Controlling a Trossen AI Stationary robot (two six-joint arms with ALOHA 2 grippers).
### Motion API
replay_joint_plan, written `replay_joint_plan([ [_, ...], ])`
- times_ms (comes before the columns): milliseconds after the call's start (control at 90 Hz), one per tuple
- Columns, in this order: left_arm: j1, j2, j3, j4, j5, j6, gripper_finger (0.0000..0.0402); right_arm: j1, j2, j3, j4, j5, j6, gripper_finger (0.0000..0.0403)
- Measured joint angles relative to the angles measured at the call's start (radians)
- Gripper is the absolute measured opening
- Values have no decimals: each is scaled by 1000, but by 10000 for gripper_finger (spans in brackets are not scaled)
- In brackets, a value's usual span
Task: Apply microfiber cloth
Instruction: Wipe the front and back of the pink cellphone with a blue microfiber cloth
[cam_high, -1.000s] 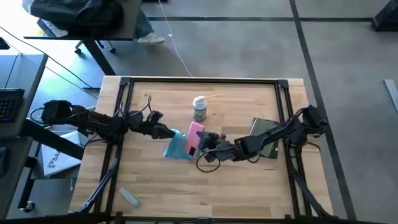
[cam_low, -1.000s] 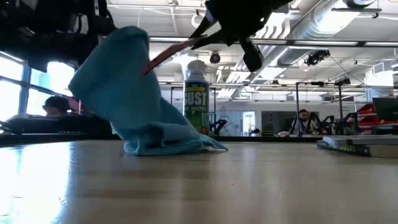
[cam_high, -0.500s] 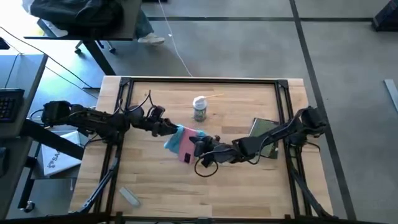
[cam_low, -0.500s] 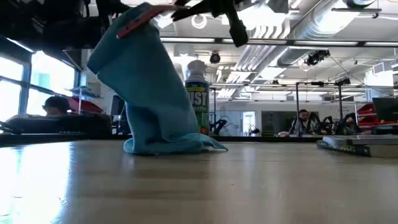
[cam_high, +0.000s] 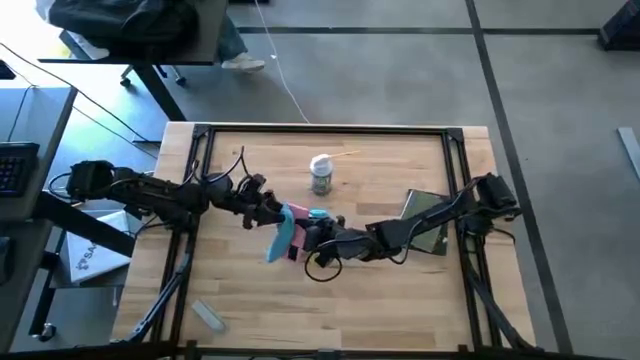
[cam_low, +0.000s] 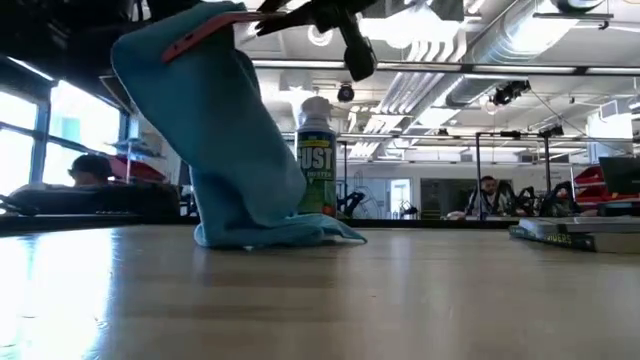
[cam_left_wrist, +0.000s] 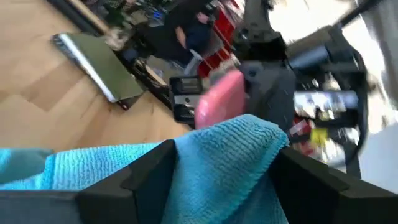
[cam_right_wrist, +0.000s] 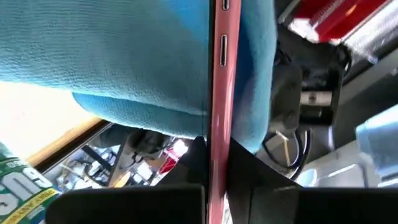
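Observation:
The light-blue microfiber cloth (cam_low: 235, 150) hangs from my left gripper (cam_high: 271, 209), which is shut on its top; its lower end (cam_low: 265, 235) lies bunched on the table. My right gripper (cam_high: 317, 237), reaching in from the right, is shut on a pink phone (cam_low: 205, 35). The phone is raised off the table and lies against the cloth's upper part. In the right wrist view the phone (cam_right_wrist: 217, 93) shows edge-on with cloth (cam_right_wrist: 112, 56) on both sides of it. My left gripper pinches a raised fold at the cloth's top (cam_left_wrist: 217, 158) between its two fingers (cam_left_wrist: 146, 177), coming roughly level from the table's left. The cloth hangs below, slack, with its lower end on the table. My right gripper pinches the phone's near end (cam_right_wrist: 216, 155) between its two fingers (cam_right_wrist: 252, 171), one on each flat face, coming from the table's right. The phone sits clear of the table, slanting, its far part touching the hanging cloth.
A spray can (cam_high: 320, 175) stands just beyond the cloth toward the far edge. A flat grey-green book (cam_high: 425, 218) lies under the right arm on the right. A small white object (cam_high: 207, 315) lies near the front left corner. People sit in the room behind the table.
My left gripper has lifted the cloth's top; the cloth was already hanging and now hangs a little taller, its lower end staying on the table. My right gripper has carried the phone up and toward the table's left, onto the cloth's upper part.

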Motion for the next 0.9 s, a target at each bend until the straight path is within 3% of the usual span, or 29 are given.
replay_joint_plan([
  [156,88,-37,0,-1,217,-1,230,22,0,0,1,36,52,0],
  [333,105,-143,1,-44,273,144,230,52,0,-1,-3,44,60,0],
  [411,101,-180,2,-232,261,205,230,60,-2,-1,-3,55,47,0],
  [622,101,-180,-2,-950,124,295,230,37,-4,-1,-11,30,51,0],
  [789,75,-194,2,-1128,142,284,230,-5,-4,-1,-13,-54,53,0],
  [900,50,-219,77,-1247,134,317,229,-25,-4,-1,-15,-112,55,0],
])
